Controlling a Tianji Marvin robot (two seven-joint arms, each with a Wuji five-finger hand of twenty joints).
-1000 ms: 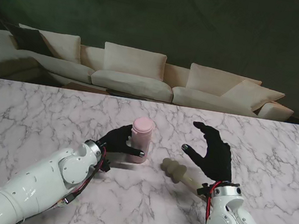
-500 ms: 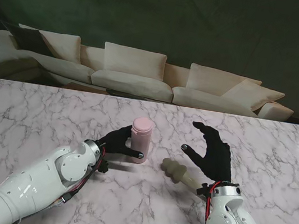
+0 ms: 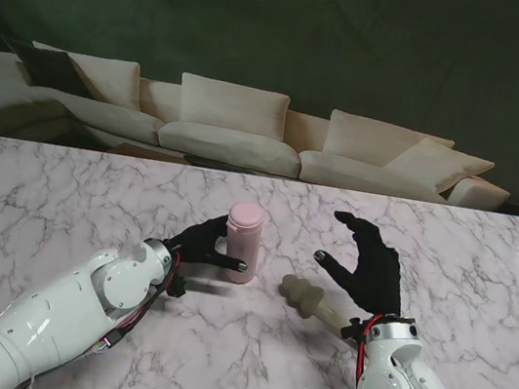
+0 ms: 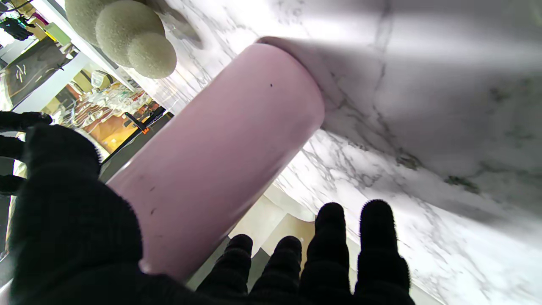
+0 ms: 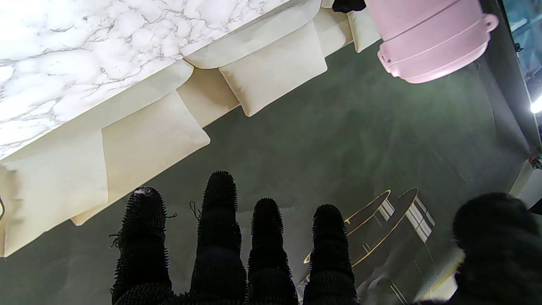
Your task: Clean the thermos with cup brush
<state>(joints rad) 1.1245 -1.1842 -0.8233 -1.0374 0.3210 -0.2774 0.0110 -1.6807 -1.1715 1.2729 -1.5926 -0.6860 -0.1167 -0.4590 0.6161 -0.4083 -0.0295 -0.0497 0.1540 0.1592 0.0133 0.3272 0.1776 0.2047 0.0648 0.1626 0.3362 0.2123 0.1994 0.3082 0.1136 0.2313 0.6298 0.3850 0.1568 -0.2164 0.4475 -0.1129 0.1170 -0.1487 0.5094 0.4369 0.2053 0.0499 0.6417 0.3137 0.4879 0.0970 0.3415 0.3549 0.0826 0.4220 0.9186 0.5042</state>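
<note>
a: marble, white with grey veining, polished enough to catch glare — that's the table (image 3: 62, 193), and the pink thermos (image 3: 241, 241) stands upright near its middle, so let's place everything off the thermos.

b: fine. to its left, the white, rounded left arm (image 3: 62, 316) leads into the left hand (image 3: 200, 244), gloved in black knit. is it gripping?

a: it is around the thermos. in the left wrist view the thumb (image 4: 63, 178) lies on one side of the smooth matte cylinder (image 4: 220, 152) and the four fingers (image 4: 330, 250) reach round the other; whether they press, or how firmly, i cannot tell.

b: the thermos itself?

a: a plain cylinder with its base on the marble and a slightly wider rounded lid (image 5: 432, 46) with a small tab at the rim.

b: and right of the thermos?

a: the cup brush (image 3: 307, 298) lies flat on the table near the thermos, not touching it: a beige, lumpy sponge head of stacked rounded bulbs, the handle running away to the right.

b: then the right hand (image 3: 367, 266)?

a: farther right of the thermos and over the brush handle, released: nubby black fingers (image 5: 220, 237) spread and curved, holding nothing.

b: beyond the thermos?

a: a cream sofa (image 3: 240, 132) with square cushions and a dark green backdrop.
</note>
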